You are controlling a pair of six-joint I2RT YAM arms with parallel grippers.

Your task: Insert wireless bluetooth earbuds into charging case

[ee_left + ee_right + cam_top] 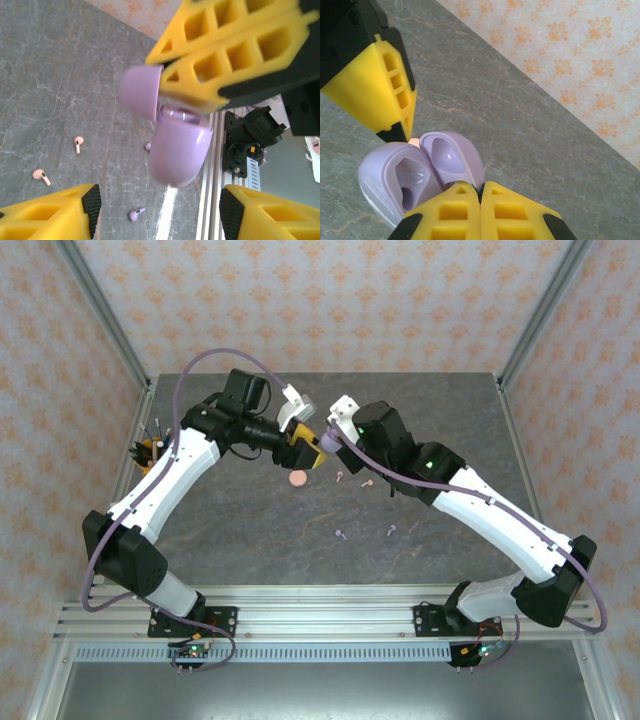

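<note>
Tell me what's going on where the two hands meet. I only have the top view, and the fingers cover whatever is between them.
Observer: The right wrist view shows the right hand pinched shut on one half of a lilac case, which is hinged open.
Operator: Is anything loaded in it?
Observer: No. The hollows in the deeper half look empty from that camera.
Operator: And the left hand?
Observer: The left wrist view shows the left hand open, with the case just beyond its two fingertips. Neither finger touches it.
</note>
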